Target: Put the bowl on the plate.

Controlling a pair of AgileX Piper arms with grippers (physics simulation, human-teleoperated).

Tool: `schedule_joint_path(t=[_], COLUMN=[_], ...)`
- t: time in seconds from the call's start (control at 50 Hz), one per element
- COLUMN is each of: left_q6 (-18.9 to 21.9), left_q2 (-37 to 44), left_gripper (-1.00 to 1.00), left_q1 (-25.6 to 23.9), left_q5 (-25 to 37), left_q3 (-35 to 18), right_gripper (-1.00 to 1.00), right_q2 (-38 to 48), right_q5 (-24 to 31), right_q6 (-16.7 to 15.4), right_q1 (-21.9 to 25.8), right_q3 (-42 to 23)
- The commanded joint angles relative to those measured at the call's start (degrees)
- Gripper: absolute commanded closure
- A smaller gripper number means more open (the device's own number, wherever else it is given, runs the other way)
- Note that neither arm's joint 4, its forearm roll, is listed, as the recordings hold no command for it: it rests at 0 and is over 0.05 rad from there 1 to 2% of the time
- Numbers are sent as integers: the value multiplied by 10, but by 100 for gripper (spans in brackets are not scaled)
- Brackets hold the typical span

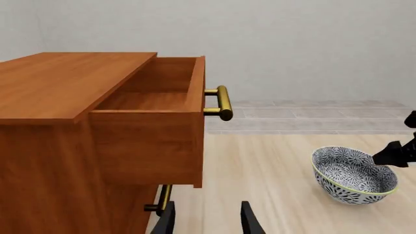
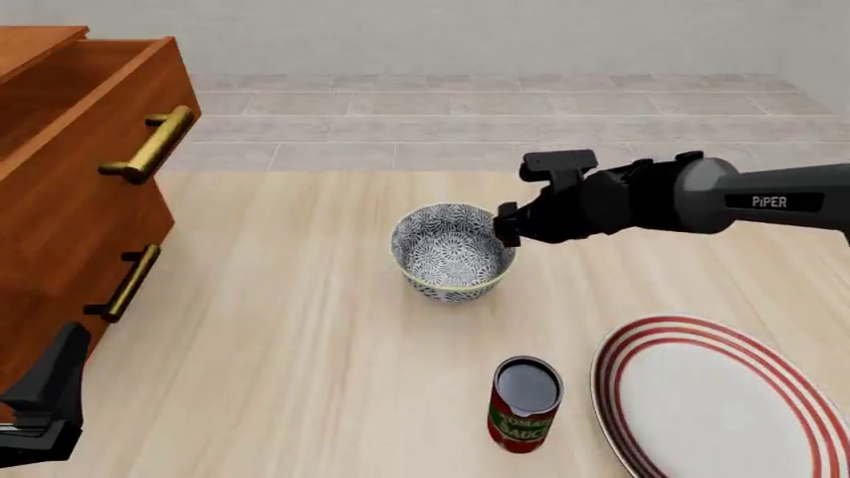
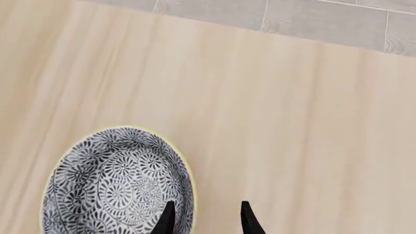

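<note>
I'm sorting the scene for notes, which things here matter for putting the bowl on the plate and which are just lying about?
For the job: bowl; plate; right gripper, fingers straddling the bowl's rim.
Lying about: red-labelled can; wooden drawer cabinet, top drawer open; left gripper, idle.

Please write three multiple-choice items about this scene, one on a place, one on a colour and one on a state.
1. In the front view, where does the can stand?
A. Inside the bowl
B. On the plate
C. On the table, left of the plate

2. What colour are the plate's rim rings?
A. Red
B. Blue
C. Green

3. How is the top drawer?
A. Shut
B. Pulled open
C. Removed

Answers: 1 C, it stands on bare wood beside the plate's rim, nearer the camera than the bowl. 2 A, concentric red rings circle the white plate. 3 B, the left wrist view shows its open, empty inside.
</note>
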Motion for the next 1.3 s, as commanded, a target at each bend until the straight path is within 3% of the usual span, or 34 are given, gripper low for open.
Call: schedule_joint_path(t=[0.02, 0.68, 0.7, 1.3], left_q6=[0, 0, 0, 0], left_q2=[0, 0, 0, 0], left_gripper=[-100, -100, -100, -100], left_q1=[0, 0, 0, 0], left_q5=[0, 0, 0, 0], left_q3=[0, 0, 0, 0], right_gripper=[-100, -100, 100, 100], right_q2=[25, 46, 42, -31], right_q5=[-3, -29, -30, -4], right_q6=[4, 21, 16, 13], right_q1=[6, 34, 34, 34], right_q3=[-8, 17, 17, 5])
